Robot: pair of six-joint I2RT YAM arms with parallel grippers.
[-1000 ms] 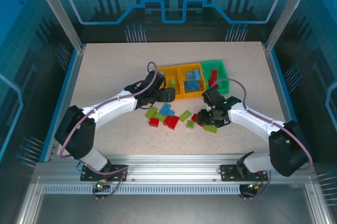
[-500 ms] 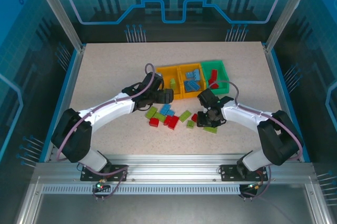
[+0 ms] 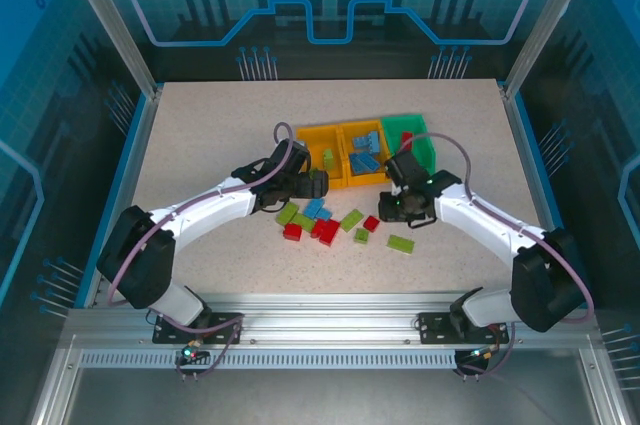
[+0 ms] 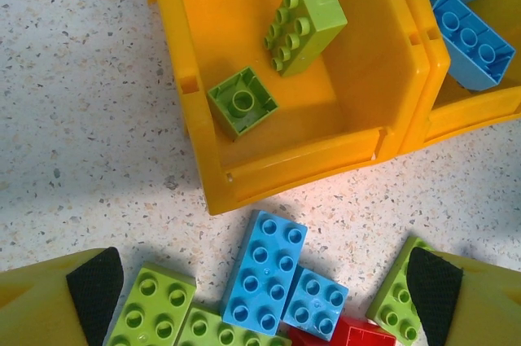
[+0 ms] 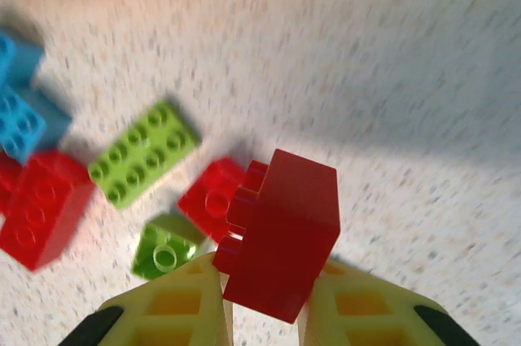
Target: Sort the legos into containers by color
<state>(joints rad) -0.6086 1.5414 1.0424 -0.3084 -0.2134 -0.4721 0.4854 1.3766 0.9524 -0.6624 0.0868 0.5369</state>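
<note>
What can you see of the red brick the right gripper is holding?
It's a blocky red brick of glossy plastic, its round studs facing left in the right wrist view. The right gripper pinches it between two yellow fingers, tilted and apparently lifted off the table. A second red brick and a small green brick lie on the table behind it.

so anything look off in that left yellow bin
Only orientation: in the left orange-yellow plastic bin, the small lime green plastic brick lies upside down, hollow side up, and the longer lime green brick rests tipped, studs facing sideways.
</note>
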